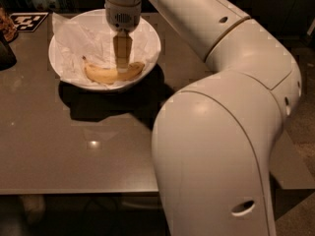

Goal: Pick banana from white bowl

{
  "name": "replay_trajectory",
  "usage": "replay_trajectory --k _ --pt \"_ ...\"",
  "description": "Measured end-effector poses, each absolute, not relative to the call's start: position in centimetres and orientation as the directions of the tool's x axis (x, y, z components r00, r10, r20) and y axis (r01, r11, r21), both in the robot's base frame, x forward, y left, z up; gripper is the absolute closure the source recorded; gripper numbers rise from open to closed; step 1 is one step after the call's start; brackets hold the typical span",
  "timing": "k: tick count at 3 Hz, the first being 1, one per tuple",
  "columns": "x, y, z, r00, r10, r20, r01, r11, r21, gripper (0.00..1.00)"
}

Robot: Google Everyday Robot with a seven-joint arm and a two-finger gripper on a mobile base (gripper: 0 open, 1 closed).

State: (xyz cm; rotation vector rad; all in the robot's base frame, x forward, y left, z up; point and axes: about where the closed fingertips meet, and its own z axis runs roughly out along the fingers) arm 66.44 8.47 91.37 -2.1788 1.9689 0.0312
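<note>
Item 1, markings: a square tag [29, 21] with a black-and-white block pattern lies flat on the table [74, 151], well beyond the pincer and toward the picture's left edge. It carries a coded pattern, and no letters can be read on it.

Item 2, pincer: the gripper [121, 69] hangs straight down from the white arm [221, 132] into the white bowl [55, 63]. Its tan tip reaches the banana near the fruit's middle. It shows as a single narrow column from this angle. Whether it is apart, together or clamped on the fruit cannot be told.

Item 3, task object: the banana [101, 74] lies in the near part of the bowl on crumpled white paper [78, 38], directly under the pincer tip. Its long axis runs across the picture, side to side. The curve sags toward the camera, with both ends turned up and away. The dark stem tip points to the picture-left of the pincer, and the blunt end lies just to the picture-right of it.

Item 4, surroundings: a dark rounded object [6, 53] sits at the left edge, well apart from the pincer. The bowl's shadow [108, 102] falls on the table on the near side of the pincer.
</note>
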Motion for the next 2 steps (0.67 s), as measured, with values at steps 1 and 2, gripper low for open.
replay_trajectory --k 1,2 --pt "66.7 8.8 88.9 0.099 -0.984 -0.146 -0.993 -0.088 -0.084 0.31" --pt "66.7 8.9 87.4 0.092 -0.986 -0.141 -0.995 -0.085 -0.052 0.32"
